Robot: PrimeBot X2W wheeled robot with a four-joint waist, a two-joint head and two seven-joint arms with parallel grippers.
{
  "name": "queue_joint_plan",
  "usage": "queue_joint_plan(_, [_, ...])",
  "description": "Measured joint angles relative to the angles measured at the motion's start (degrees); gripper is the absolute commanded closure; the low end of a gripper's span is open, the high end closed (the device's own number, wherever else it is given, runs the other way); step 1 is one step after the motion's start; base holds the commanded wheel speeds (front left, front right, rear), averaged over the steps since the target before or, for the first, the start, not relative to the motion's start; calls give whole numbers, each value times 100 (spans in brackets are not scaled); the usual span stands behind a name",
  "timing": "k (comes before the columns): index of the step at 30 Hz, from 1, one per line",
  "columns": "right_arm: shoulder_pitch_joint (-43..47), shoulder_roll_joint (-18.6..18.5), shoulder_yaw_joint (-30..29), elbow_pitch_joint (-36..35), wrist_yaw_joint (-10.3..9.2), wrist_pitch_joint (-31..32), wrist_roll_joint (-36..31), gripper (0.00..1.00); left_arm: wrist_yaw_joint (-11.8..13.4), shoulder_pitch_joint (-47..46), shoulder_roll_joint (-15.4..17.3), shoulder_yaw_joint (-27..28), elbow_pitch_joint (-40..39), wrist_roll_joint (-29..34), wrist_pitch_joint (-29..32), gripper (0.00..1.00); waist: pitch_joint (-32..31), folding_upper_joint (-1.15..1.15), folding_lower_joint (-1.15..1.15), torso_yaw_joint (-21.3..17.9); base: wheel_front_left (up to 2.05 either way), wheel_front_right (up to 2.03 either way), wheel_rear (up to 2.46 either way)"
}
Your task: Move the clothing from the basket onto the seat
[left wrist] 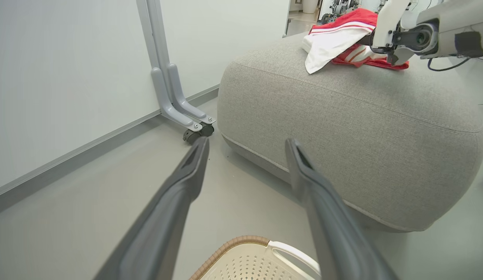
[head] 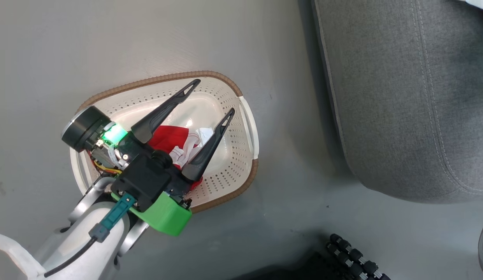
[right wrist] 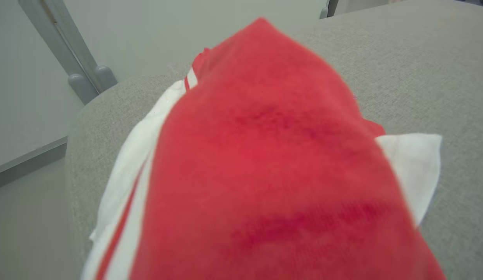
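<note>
A red and white piece of clothing [head: 169, 140] lies crumpled in the cream basket [head: 241, 155], which stands on the grey floor. My left gripper [head: 214, 96] hangs above it, open and empty, fingers spread over the basket's middle. In the left wrist view the left gripper [left wrist: 247, 142] points past the basket rim [left wrist: 241, 243] toward the grey seat [left wrist: 342, 136]. More red and white clothing [left wrist: 342, 35] lies on top of the seat, with my right arm [left wrist: 420, 35] right against it. Red clothing [right wrist: 264, 155] covers the right fingers on the seat [right wrist: 420, 77].
The seat [head: 401, 97] sits to the right of the basket across a strip of floor. A wheeled partition leg [left wrist: 179, 105] stands at a white wall panel beyond the seat's corner. A black ribbed part [head: 354, 256] shows at the head view's lower edge.
</note>
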Motion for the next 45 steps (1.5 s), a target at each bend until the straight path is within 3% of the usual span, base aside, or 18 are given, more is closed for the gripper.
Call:
queue_joint_plan(7, [281,-80,85,298,2,-249,-243,0,65,150,-82,-43,244,-164,-159,0,-305,0,-1,-3,0,0,0])
queue_joint_plan(14, [1114,114,414,3,2,-319,-242,0,300,508,-249,-15,513,-344,-333,0,-859,0,-1,-47,0,0,0])
queue_joint_plan(25, [2803,626,723,-2079,1,-325,-134,0,795,1012,-374,360,847,-713,-637,0,-1801,0,-2,-20,0,0,0])
queue_joint_plan(33, [3742,1078,1227,-3750,2,-63,-404,0,1004,1283,-492,719,1187,-1007,-866,0,-2280,0,-2,322,0,0,0])
queue_joint_plan(45, [4365,1227,2045,-4909,2,628,-591,0,1113,1730,-790,1829,1636,-1194,-965,0,-2823,0,-2,991,0,0,0])
